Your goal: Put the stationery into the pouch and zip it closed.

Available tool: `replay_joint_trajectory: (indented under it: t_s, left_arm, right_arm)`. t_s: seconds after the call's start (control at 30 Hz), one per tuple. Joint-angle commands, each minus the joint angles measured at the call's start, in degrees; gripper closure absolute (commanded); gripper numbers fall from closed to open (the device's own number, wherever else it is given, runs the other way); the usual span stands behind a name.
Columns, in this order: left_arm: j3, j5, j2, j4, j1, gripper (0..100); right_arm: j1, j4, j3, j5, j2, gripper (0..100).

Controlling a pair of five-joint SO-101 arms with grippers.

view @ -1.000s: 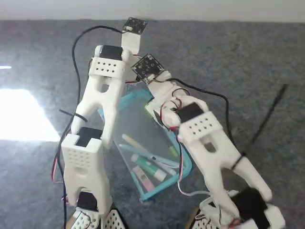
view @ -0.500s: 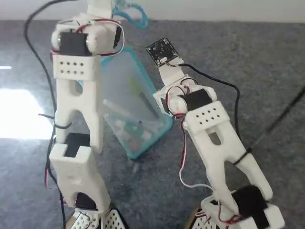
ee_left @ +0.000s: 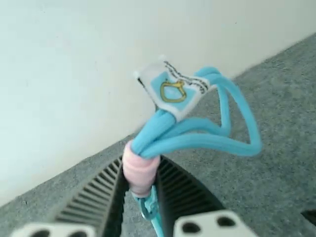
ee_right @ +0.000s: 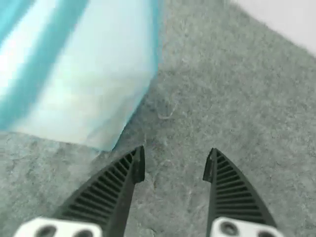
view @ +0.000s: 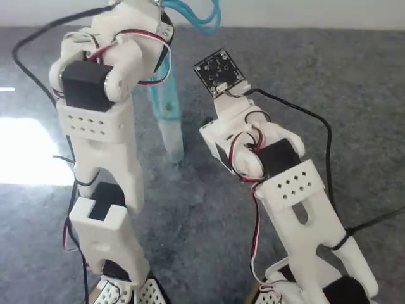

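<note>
Pouch [view: 166, 117]: translucent with turquoise edging. It hangs by its top end under the left arm [view: 95, 126], edge-on to the high view, so what is inside cannot be made out.
Pouch bottom: the lowest corner points down at the grey carpet [view: 354, 95]. In the right wrist view the same pale, turquoise-striped corner [ee_right: 84, 74] sits low over the carpet, possibly just touching it, though the angle does not settle that.
Left gripper [ee_left: 140, 170]: narrow, with its two ribbed jaws clamped on either side of a pink sleeve [ee_left: 139, 170].
Cord loop [ee_left: 217, 138]: turquoise cord gathered into the pink sleeve and fanning out beyond the jaws in several strands. In the high view it arcs [view: 190, 12] past the top of the left arm.
Tag [ee_left: 170, 89]: a small white and turquoise label wrapped round the cord above the sleeve, with the pale wall [ee_left: 74, 59] behind it.
Zip pull [ee_left: 148, 210]: a small turquoise piece that hangs below the sleeve, between the jaws.
Right gripper [ee_right: 174, 160]: jaws part open and holding nothing. It points down at bare carpet just beside the pouch's bottom corner, apart from it.
Right arm [view: 297, 190]: stands beside the hanging pouch and bends toward it, with its wrist camera board [view: 218, 69] tilted up near the pouch's upper half.
</note>
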Motion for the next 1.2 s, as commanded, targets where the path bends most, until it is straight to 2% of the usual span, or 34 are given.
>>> replay_joint_trajectory:
  t_s: [0.0, 0.07, 0.2, 0.33, 0.43, 0.63, 0.77, 1.0, 1.1, 1.17]
  left_arm:
    - [-3.0, -0.3, -4.4, -0.4, 0.5, 99]
    - [-3.0, 1.5, -4.5, -0.3, 0.9, 99]
    - [-3.8, 2.1, -5.5, 0.0, 2.3, 99]
    - [-3.9, 2.1, -6.8, 0.4, 2.3, 99]
    - [-4.2, 2.0, -6.9, 1.3, 2.3, 99]
    - [-4.0, 1.3, -7.6, 2.0, 2.3, 99]
    - [-3.9, 1.3, -7.8, 2.1, 2.3, 99]
    - [-3.9, 1.3, -9.4, 3.4, 2.7, 99]
    - [-3.9, 1.3, -11.8, 3.3, 2.9, 99]
    - [-3.9, 1.4, -12.4, 3.3, 4.0, 99]
  right_arm:
    - [-4.9, -0.4, 1.8, -0.9, -2.9, 79.0]
    - [-8.4, -4.0, 4.4, -1.0, -2.9, 79.0]
    - [-9.9, -13.0, 7.9, -4.7, -3.6, 79.0]
    - [-11.1, -13.4, 8.1, -5.2, -3.9, 79.0]
    - [-6.7, -10.2, 7.7, -5.2, -9.0, 79.0]
    - [6.1, -6.9, 8.7, -5.4, -28.2, 79.0]
    - [8.6, -6.6, 9.1, -5.1, -34.9, 79.0]
    - [16.5, -12.0, 7.1, -5.5, -25.5, 79.0]
    - [16.1, -12.9, 2.5, -5.7, -16.7, 79.0]
    - [11.8, -12.3, -0.9, -5.9, -9.8, 79.0]
